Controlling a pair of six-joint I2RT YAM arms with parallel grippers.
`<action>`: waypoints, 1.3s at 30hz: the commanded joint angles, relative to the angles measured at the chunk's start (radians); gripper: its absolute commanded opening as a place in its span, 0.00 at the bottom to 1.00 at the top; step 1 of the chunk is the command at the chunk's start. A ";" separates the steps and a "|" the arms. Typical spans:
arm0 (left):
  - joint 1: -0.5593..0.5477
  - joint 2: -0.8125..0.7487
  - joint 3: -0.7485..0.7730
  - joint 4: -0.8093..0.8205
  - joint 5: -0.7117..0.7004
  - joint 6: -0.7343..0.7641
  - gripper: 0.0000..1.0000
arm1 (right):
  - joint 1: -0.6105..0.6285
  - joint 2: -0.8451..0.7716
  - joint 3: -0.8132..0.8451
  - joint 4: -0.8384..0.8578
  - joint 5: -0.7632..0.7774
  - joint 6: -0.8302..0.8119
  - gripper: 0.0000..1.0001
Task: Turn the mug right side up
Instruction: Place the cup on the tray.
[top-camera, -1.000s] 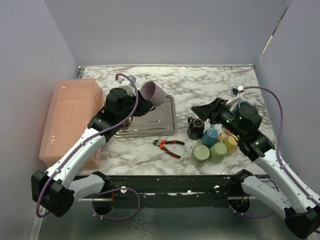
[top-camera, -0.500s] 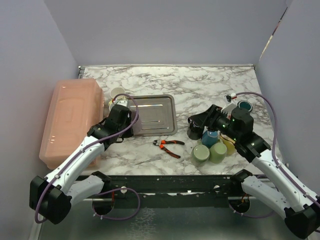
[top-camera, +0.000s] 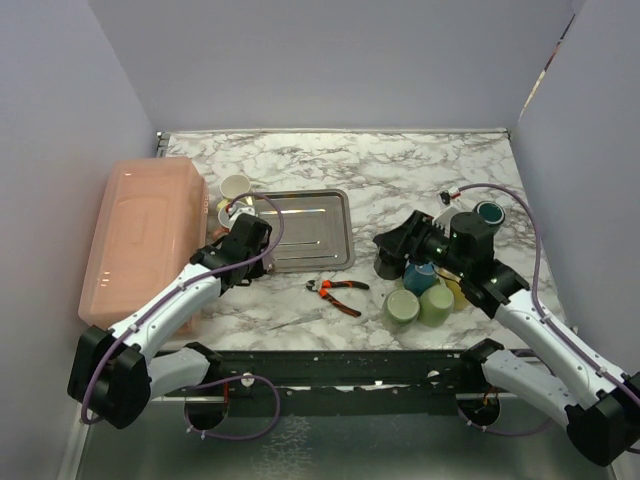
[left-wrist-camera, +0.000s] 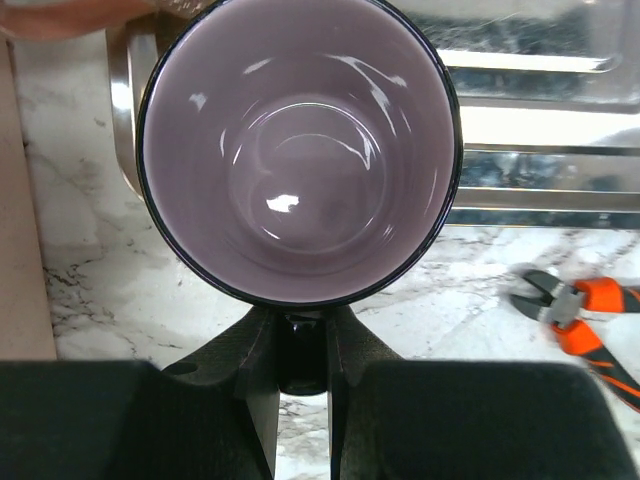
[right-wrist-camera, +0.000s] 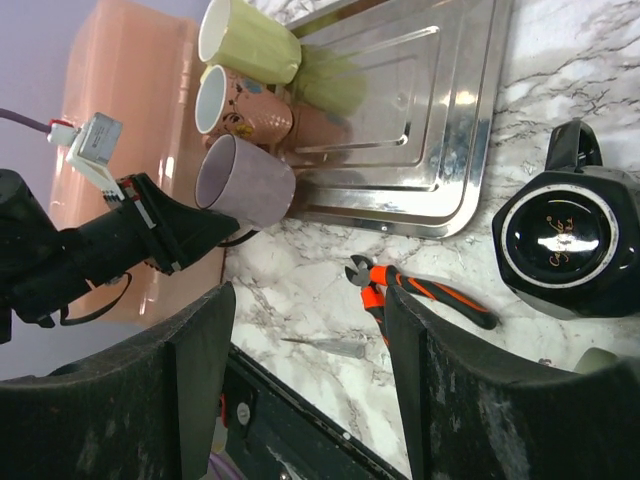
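Marbled surface (top-camera: 400, 170). Bears a pink bin (top-camera: 135, 230) at left, a steel tray (top-camera: 310, 225) midway, orange-handled cutters (top-camera: 338, 290) just before it, cups (top-camera: 402, 308) clustered right.

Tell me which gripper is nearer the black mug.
Right. The right gripper hovers close by the black mug, fingers open. The left gripper is well away, at the far side of the tray, shut on the lilac mug by its handle.

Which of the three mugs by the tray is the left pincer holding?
The lilac mug, its handle in the left pincer; the pink mug and yellow-green mug are untouched.
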 joint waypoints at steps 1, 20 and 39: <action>-0.002 0.017 -0.025 0.080 -0.094 -0.044 0.00 | -0.001 0.045 0.005 0.020 -0.047 0.003 0.65; -0.002 0.091 0.027 -0.012 -0.234 -0.112 0.41 | -0.001 0.067 0.012 0.011 -0.048 -0.006 0.65; 0.001 0.068 0.066 -0.212 -0.445 -0.217 0.51 | -0.001 0.036 -0.010 0.001 -0.053 -0.010 0.65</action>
